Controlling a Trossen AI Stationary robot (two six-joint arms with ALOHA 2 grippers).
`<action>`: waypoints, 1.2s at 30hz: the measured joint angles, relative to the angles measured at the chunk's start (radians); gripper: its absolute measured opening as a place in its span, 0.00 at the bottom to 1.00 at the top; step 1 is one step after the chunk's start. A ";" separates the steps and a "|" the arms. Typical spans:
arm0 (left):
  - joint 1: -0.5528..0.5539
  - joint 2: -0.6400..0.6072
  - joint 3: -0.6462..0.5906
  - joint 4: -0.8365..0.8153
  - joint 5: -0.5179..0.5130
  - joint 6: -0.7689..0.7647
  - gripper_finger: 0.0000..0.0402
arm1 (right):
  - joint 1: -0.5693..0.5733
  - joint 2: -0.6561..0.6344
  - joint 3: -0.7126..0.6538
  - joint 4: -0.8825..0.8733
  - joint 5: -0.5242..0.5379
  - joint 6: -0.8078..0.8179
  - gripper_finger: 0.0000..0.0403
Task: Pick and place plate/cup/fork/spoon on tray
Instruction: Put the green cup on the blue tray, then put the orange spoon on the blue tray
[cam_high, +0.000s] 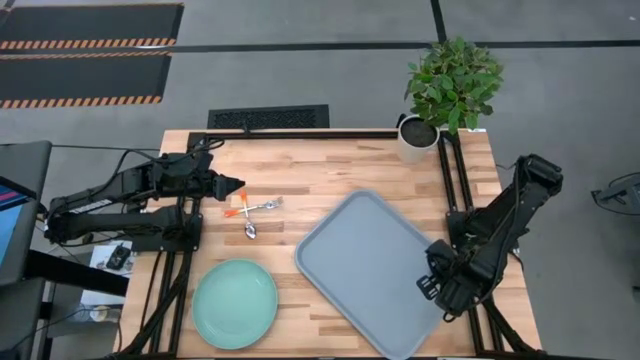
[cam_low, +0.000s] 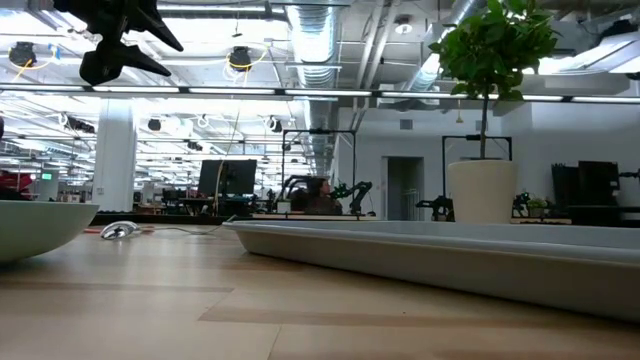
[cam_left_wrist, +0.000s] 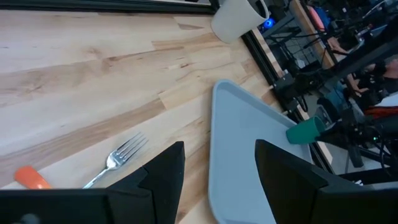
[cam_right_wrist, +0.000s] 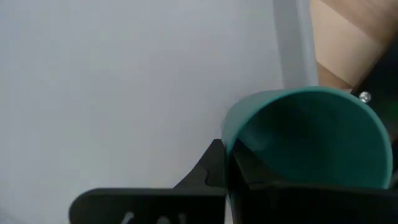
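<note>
Round green cup (cam_right_wrist: 311, 134) gripped by right hand (cam_right_wrist: 233, 165) over smooth tray (cam_right_wrist: 124, 81).

Light wooden table (cam_high: 330, 170), planks running left to right, set in a black metal frame. White plant pot (cam_high: 416, 138) at about 1 o'clock on the tabletop, near the far right corner, holding a leafy green plant (cam_high: 454, 82) that spreads past the table edge. Black floor grille (cam_high: 268, 118) just beyond the far edge, 11 o'clock. Grey floor all around, with dark mats edged in orange-black stripes (cam_high: 85, 44) at 10 o'clock. Low view: open hall behind, ceiling ducts (cam_low: 315, 40), a dark monitor (cam_low: 227, 180), a seated person (cam_low: 318, 195) far off.
</note>
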 joint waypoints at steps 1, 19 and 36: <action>0.000 0.000 0.000 0.000 0.000 -0.004 0.46 | 0.000 -0.002 -0.008 0.020 0.001 -0.001 0.02; 0.000 0.000 0.000 0.002 0.000 -0.002 0.46 | 0.000 0.003 -0.026 0.043 -0.005 -0.012 0.26; 0.000 0.000 0.000 0.003 0.071 0.056 0.46 | 0.000 -0.111 -0.006 0.027 -0.005 -0.005 0.60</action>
